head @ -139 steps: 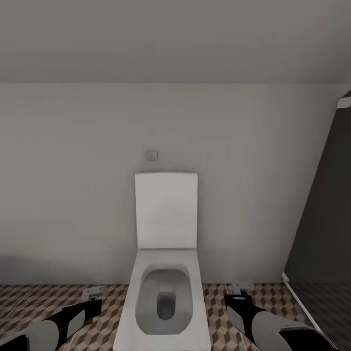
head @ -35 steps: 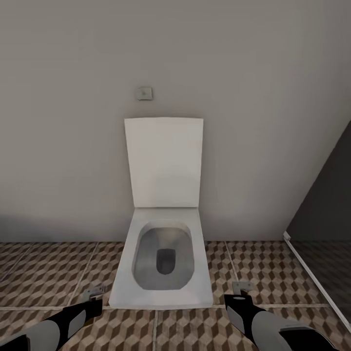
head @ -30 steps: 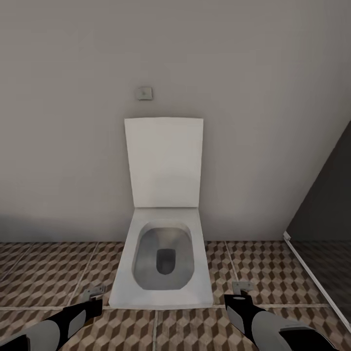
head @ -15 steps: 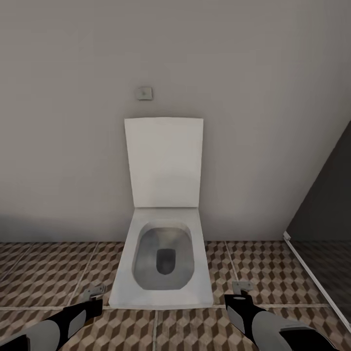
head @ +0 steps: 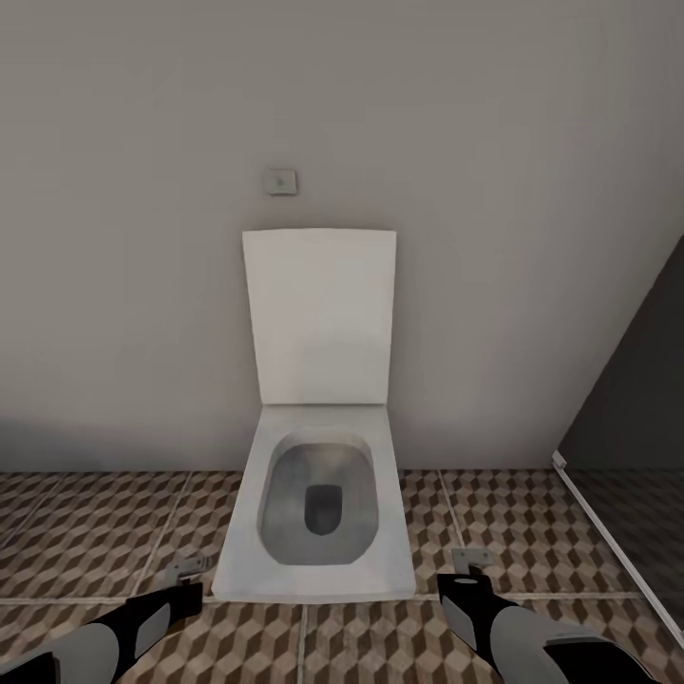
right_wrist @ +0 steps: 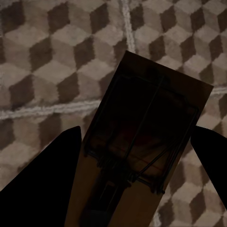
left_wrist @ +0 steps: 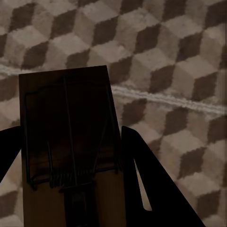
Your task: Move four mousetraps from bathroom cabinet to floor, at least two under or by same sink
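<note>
The cube-patterned bathroom floor (head: pixel 494 532) carries 1 white toilet (head: pixel 318 513) against the wall.

2 tan wooden mousetraps with dark wire are seen: one (left_wrist: pixel 68 156) at the left wrist view's lower left, another (right_wrist: pixel 142 156) centred, tilted, above the cube-patterned bathroom floor (head: pixel 494 532).

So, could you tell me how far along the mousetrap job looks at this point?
Done: two traps have left the cabinet. In hand: the left claw grips one mousetrap, and the right claw grips another mousetrap, both above the bathroom floor. The robot faces the toilet. Left: no trap lies on the visible tiles, so these need setting down by the sink, and presumably two more fetching.
</note>
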Available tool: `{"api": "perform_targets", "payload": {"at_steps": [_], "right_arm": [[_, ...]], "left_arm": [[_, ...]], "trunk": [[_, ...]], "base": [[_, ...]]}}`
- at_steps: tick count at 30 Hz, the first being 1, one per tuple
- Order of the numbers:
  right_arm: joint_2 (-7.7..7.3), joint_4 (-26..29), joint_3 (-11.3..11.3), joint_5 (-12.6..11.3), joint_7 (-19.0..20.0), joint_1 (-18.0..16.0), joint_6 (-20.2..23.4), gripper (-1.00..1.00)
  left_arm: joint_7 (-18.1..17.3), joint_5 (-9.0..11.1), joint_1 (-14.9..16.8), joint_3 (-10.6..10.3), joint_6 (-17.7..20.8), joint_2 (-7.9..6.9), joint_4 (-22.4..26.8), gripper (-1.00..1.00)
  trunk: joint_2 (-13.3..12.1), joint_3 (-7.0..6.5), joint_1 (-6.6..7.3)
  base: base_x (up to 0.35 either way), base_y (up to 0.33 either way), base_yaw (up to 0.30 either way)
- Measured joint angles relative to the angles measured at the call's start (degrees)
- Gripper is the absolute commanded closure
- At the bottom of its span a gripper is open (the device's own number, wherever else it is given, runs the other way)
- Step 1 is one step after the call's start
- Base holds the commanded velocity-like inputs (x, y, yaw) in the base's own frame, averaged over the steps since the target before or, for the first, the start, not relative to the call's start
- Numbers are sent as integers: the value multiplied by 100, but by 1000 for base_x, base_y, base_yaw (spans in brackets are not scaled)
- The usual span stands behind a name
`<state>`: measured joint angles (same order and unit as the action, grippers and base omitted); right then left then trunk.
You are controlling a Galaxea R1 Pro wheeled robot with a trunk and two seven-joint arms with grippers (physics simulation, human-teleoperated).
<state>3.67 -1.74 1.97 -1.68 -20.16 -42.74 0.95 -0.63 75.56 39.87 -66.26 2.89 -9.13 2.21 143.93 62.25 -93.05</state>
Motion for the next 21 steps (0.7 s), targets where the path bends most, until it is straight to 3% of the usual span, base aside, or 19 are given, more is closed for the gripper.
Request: {"api": "perform_targets", "payload": {"at_steps": [16, 21], "right_arm": [[-5, 1, 0, -2, -1, 0, 8, 100], [2, 0, -2, -1, 0, 0, 8, 100]], "left_arm": [[15, 14, 0, 2, 36, 48, 17, 100], [26, 20, 0, 3, 21, 70, 11, 100]], "trunk": [[0, 0, 0], [6, 110, -13]], "base": [[0, 0, 0], [0, 0, 0]]}}
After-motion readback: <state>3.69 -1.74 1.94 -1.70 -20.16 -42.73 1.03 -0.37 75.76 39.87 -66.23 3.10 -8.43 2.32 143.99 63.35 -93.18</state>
